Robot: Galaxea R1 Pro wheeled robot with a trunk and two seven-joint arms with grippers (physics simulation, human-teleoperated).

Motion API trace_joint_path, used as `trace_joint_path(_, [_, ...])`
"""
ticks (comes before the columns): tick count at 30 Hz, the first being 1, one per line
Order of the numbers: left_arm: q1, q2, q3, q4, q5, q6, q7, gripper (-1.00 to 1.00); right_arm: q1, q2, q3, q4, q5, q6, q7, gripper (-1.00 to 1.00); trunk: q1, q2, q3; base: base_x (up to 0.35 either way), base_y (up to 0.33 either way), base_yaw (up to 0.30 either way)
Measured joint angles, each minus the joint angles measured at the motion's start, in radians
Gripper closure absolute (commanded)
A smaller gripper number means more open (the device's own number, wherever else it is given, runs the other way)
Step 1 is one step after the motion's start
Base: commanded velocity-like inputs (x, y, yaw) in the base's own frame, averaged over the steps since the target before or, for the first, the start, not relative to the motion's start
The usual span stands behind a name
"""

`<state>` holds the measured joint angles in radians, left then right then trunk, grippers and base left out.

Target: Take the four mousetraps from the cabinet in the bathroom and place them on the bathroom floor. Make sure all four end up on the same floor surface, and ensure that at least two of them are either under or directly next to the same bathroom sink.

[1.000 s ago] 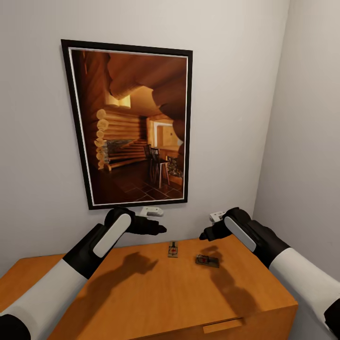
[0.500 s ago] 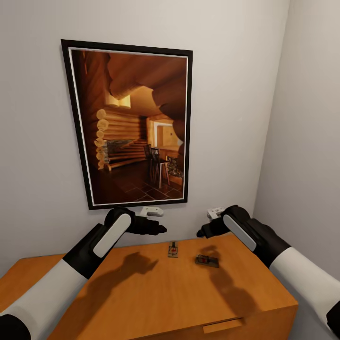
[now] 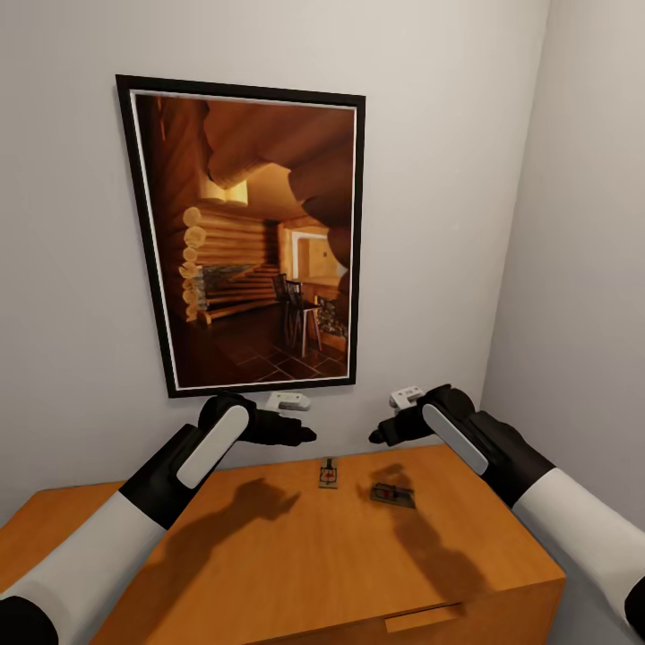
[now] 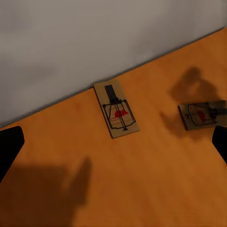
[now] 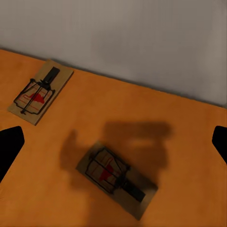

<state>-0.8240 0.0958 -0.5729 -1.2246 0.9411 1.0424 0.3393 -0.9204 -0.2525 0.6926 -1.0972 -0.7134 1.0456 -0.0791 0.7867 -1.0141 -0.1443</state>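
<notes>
Head view: an orange-brown wooden cabinet (image 3: 296, 555) stands in a corner of pale walls, its flat top filling the lower part of the scene. Above it hangs a tall black-framed picture (image 3: 255, 237) of a log cabin interior. Two mousetraps lie on the cabinet top near the back wall: the rear mousetrap (image 3: 329, 473) sits close to the wall, and the right-hand mousetrap (image 3: 393, 494) lies just forward and to the right of it, the two apart. The left gripper (image 3: 300, 435) hovers above the top, left of the rear mousetrap, touching nothing. The right gripper (image 3: 380, 436) hovers above the right-hand mousetrap, also touching nothing. Both arms cast dark shadows on the wood.

Left wrist view: the rear mousetrap (image 4: 116, 114) lies with one short end against the wall line, its dark wire and red spot facing up. The right-hand mousetrap (image 4: 203, 114) sits off to one side in shadow. The two black fingertips (image 4: 10, 147) stand wide apart at opposite edges, released, with nothing between them.

Right wrist view: the right-hand mousetrap (image 5: 116, 178) lies in the arm's shadow; the rear mousetrap (image 5: 41, 91) lies nearer the wall. The fingertips (image 5: 9, 146) are spread wide and hold nothing
</notes>
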Motion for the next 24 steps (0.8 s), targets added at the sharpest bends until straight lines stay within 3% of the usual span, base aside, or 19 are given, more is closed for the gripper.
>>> trace_joint_path(9, [0.0, 0.0, 0.001, 0.0, 0.0, 0.0, 0.0, -1.0, 0.0, -0.002, 0.002, -0.004, 0.001, 0.0, 0.0, -1.0, 0.0, 0.0, 0.0, 0.0, 0.0, 0.013])
trace_joint_path(18, [0.0, 0.0, 0.002, -0.001, 0.0, 0.0, 0.0, -1.0, 0.0, -0.004, 0.002, -0.002, 0.001, 0.0, 0.0, -1.0, 0.0, 0.0, 0.002, 0.0, 0.0, 0.168])
trace_joint_path(24, [0.0, 0.0, 0.002, 0.0, 0.0, -0.001, 0.0, -1.0, 0.0, -0.004, 0.002, 0.002, 0.001, 0.0, 0.0, -1.0, 0.0, 0.0, 0.002, 0.0, 0.0, 0.047])
